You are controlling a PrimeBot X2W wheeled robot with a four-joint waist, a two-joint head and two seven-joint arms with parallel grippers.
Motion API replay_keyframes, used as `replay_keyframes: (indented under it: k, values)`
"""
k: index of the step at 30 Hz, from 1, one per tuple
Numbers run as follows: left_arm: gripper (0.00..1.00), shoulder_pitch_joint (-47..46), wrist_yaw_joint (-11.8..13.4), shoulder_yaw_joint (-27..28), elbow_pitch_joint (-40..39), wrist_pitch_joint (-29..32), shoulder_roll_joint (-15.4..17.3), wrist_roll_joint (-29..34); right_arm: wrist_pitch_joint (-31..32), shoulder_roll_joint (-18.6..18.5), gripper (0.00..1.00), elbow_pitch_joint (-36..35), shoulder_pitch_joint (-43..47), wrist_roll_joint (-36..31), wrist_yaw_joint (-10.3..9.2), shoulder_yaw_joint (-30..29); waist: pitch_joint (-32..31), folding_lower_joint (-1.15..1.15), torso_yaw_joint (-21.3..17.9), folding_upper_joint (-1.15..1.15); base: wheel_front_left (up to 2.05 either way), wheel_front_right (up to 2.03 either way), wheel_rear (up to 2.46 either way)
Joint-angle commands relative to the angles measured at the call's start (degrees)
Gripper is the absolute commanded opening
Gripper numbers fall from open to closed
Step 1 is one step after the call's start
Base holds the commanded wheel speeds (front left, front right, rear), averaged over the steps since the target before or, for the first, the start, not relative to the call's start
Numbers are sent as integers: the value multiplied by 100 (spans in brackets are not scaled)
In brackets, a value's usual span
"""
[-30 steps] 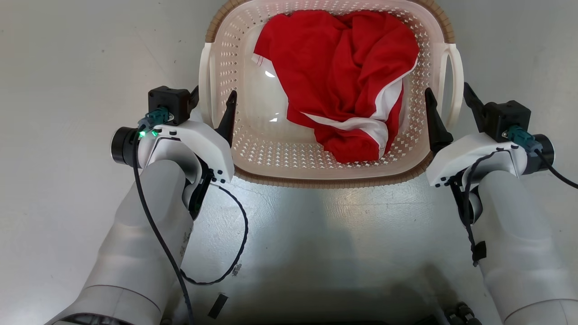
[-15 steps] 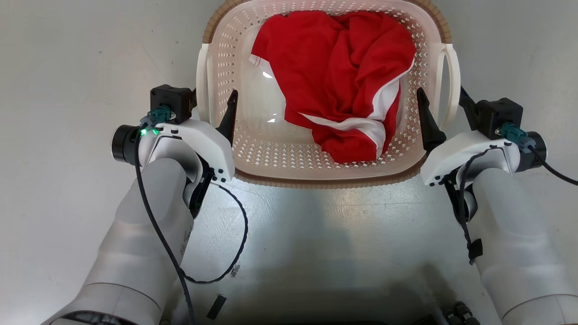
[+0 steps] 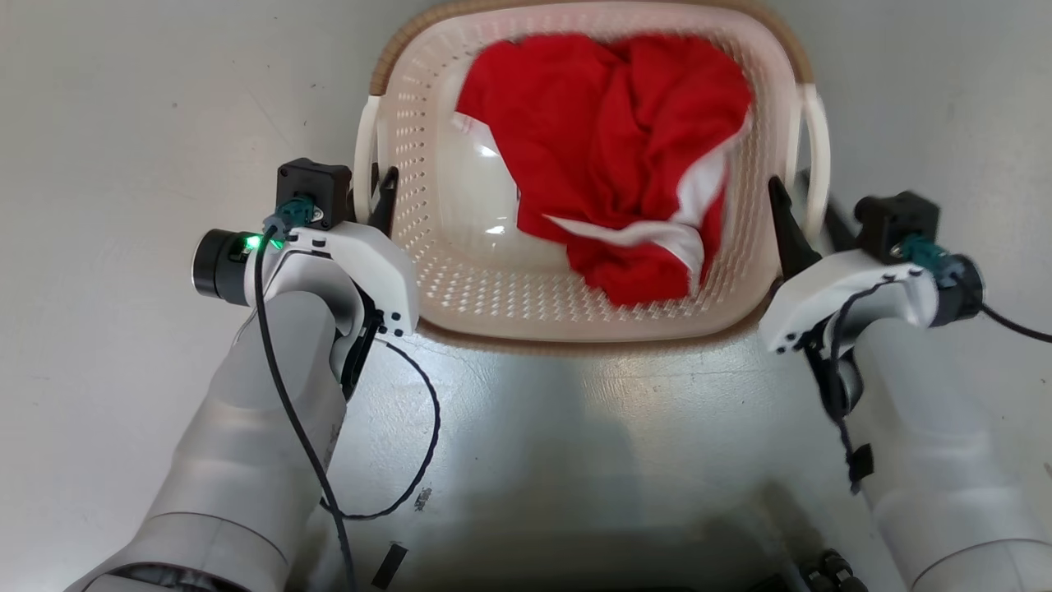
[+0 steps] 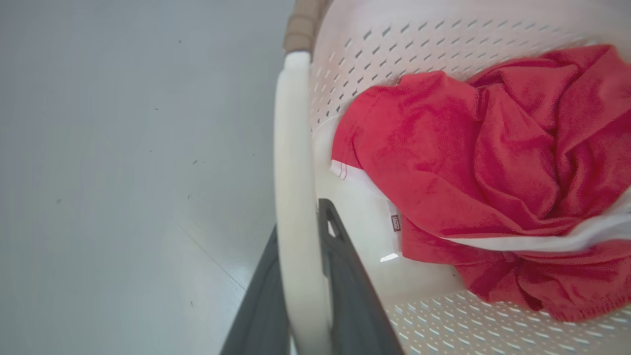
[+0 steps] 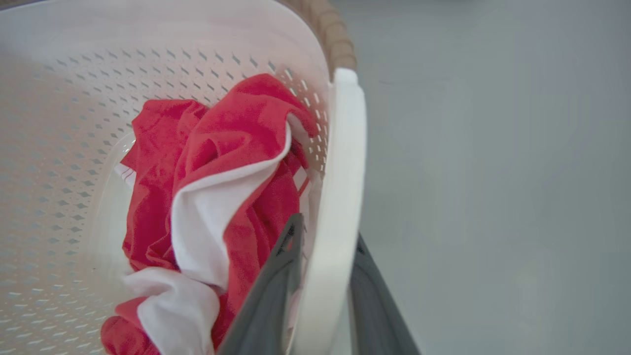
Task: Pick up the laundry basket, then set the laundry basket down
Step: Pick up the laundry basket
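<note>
Pale grey forearms (image 3: 222, 460), white wrist shells (image 3: 362, 263), looping black cables (image 3: 435, 419), dark tapered fingers (image 4: 345, 296), green wrist light (image 3: 246, 242)

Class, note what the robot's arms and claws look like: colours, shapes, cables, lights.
Both forearms are thick pale grey tubes with glossy white wrist shells. The left claw and right claw each have two long, dark, tapering fingers. Each wrist carries a black box with a teal connector; black cables trail down both arms. A green light glows on the left wrist.

One laundry basket (image 3: 493, 284), two white loop handles (image 3: 362, 156), one red-and-white garment (image 3: 608, 156), two pincers, left pincer (image 3: 370, 187), right pincer (image 3: 791, 187)
</note>
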Motion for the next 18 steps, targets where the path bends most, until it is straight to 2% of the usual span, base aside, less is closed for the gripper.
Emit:
replay_keyframes:
  k: [1,10,18]
  values:
    - [0,72,26,47,9,-28,111,59,-36,80,0,35,150,72,35,152,-12,0,0,0,0,0,0]
    - [0,136,134,-6,92,-28,92,49,-36,80,0,299,106,33,35,167,-191,0,24,0,0,0,0]
    - [0,341,203,-99,305,-28,74,-48,-32,80,0,751,30,67,35,433,-598,0,-1,0,0,0,0]
